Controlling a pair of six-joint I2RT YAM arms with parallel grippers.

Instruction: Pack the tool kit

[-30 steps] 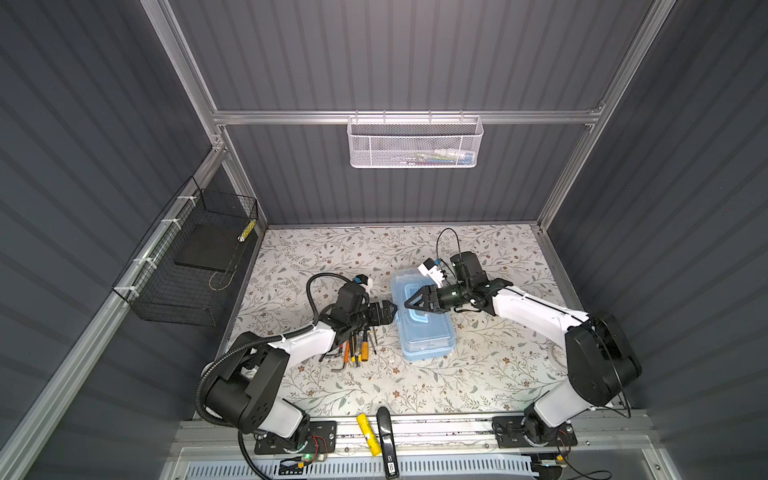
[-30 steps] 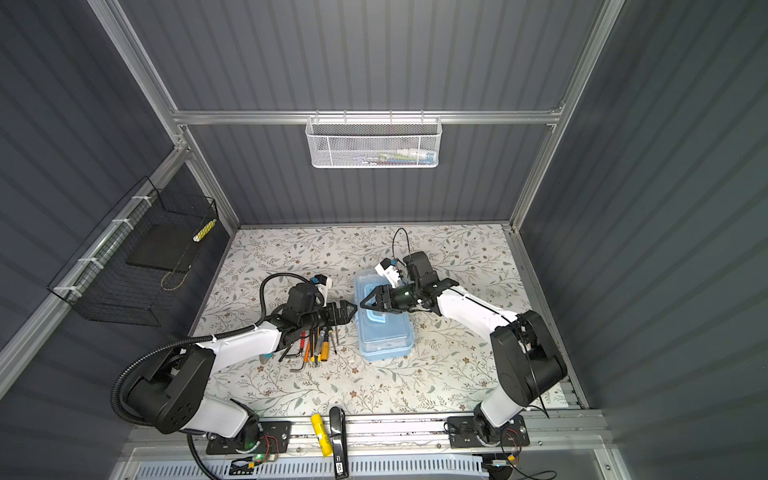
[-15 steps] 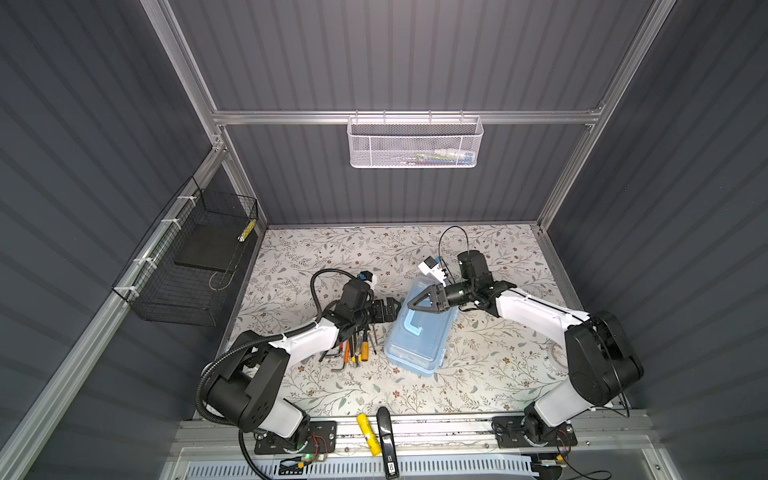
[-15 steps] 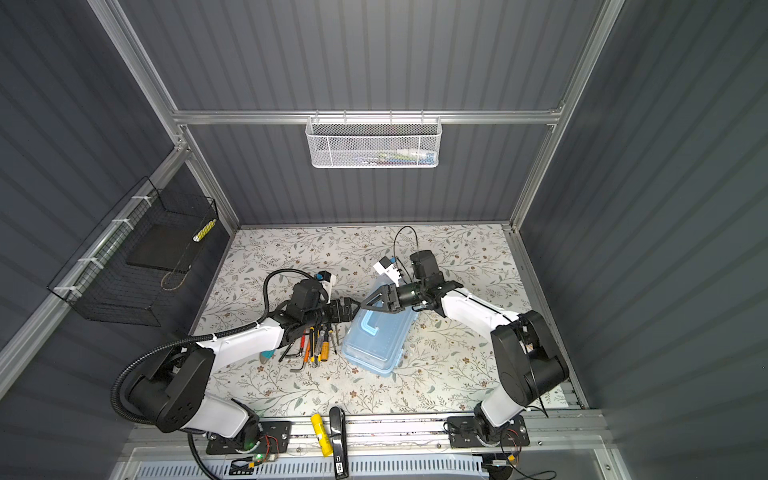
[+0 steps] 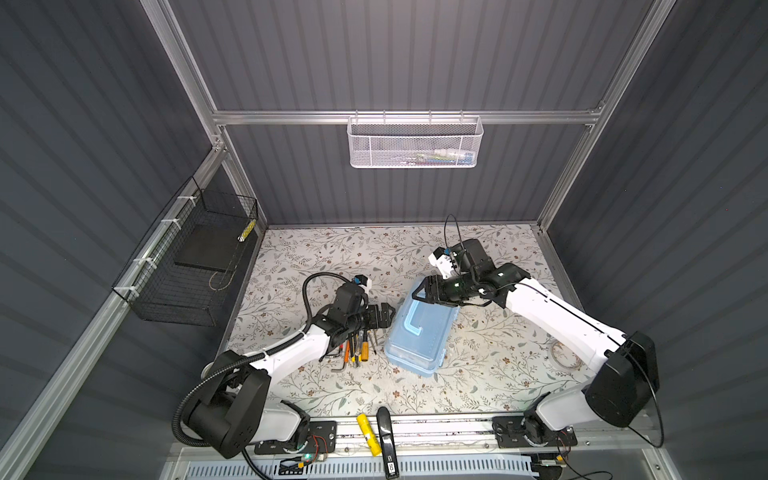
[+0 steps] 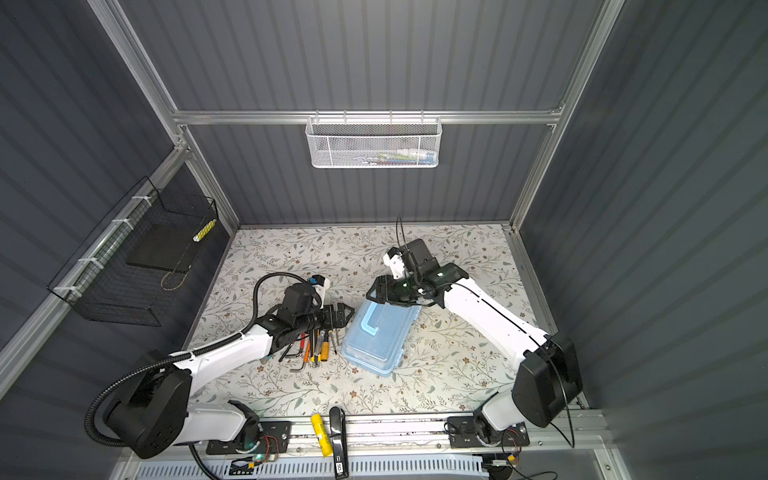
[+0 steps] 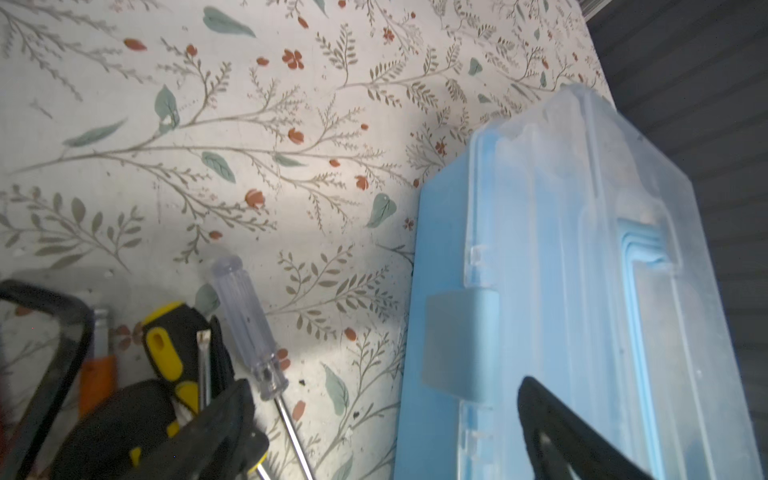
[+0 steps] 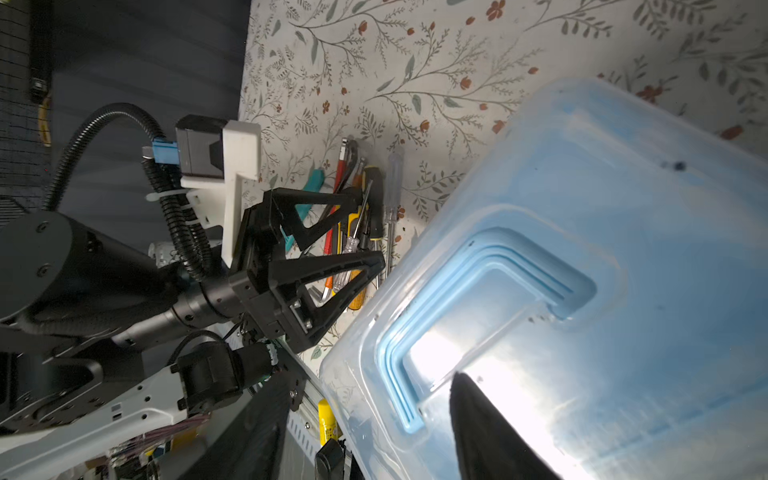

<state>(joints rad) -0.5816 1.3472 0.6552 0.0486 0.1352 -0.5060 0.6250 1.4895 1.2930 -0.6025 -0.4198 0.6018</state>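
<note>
- A small light-blue plastic case [image 5: 419,332] [image 6: 378,336] with a clear lid and a blue handle is lying near the middle of the floral-patterned bench [image 5: 478,374]. Its lid is down, and it is turned askew, with one short end pointing toward the bench's back right corner.
- The right gripper [image 5: 419,296] [image 6: 372,297] is sitting over that far short end and covering it in both top views.
- Its jaws are standing partly apart. In the right wrist view one black finger [image 8: 478,424] is lying across the clear lid and the other is showing out past the case's edge. I cannot tell whether they are pinching the case.
- The left gripper [image 5: 390,318] [image 6: 348,318] is hovering just beside the long side of the case that is facing the bench's left edge. Its claw is released, with the jaws spread wide and holding nothing.
- A heap of loose hand tools [image 5: 357,349] [image 6: 316,349] is lying just beside the case, toward the bench's front left corner and partly under the left arm.
- In it I am seeing a clear-handled screwdriver [image 7: 245,316], a yellow-and-black handle [image 7: 170,349], a bent black hex key [image 6: 297,368] and a teal tool [image 8: 313,178].
- A white mesh basket [image 5: 415,145] is hanging on the back wall, and a black wire basket [image 5: 187,274] is hanging on the left wall.
</note>
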